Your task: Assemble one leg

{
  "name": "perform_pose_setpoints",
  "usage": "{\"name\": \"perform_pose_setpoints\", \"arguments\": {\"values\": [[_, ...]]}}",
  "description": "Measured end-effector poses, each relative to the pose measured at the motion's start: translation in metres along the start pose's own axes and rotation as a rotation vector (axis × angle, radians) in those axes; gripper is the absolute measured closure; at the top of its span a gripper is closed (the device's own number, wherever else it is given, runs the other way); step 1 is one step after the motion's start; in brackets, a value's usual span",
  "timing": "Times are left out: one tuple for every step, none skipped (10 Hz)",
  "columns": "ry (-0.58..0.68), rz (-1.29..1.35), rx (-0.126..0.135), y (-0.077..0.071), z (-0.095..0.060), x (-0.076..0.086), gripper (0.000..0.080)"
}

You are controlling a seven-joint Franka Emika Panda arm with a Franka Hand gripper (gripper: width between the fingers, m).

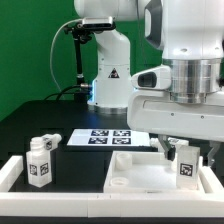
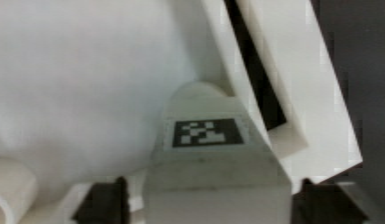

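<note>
A leg (image 1: 185,168), a small white peg with a square tag, stands upright over the right part of the large white square tray-like piece (image 1: 140,180) in the exterior view. My gripper (image 1: 186,150) comes down onto it from above. In the wrist view the leg (image 2: 208,135) fills the gap between the two dark fingers (image 2: 114,202), and my gripper (image 2: 215,198) is opening. The leg's lower end lies close to the tray-like piece's (image 2: 82,80) raised rim (image 2: 287,95). Whether the leg touches the piece is hidden.
One more leg stands at the exterior view's left. The marker board (image 1: 108,137) lies behind the tray-like piece. A white rail (image 1: 50,202) runs along the table's front. The arm's white base (image 1: 110,70) stands at the back.
</note>
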State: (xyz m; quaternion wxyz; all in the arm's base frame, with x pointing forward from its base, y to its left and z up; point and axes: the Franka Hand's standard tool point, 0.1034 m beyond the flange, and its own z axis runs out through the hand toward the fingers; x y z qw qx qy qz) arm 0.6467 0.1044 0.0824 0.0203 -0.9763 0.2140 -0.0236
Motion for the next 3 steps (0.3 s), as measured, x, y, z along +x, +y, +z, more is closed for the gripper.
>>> {"name": "perform_pose_setpoints", "arguments": {"values": [[0.004, -0.030, 0.009, -0.004, -0.014, 0.004, 0.0213], [0.014, -0.043, 0.020, -0.008, -0.031, 0.012, 0.0163], [0.022, -0.044, 0.026, -0.010, -0.036, 0.014, 0.0153]]}}
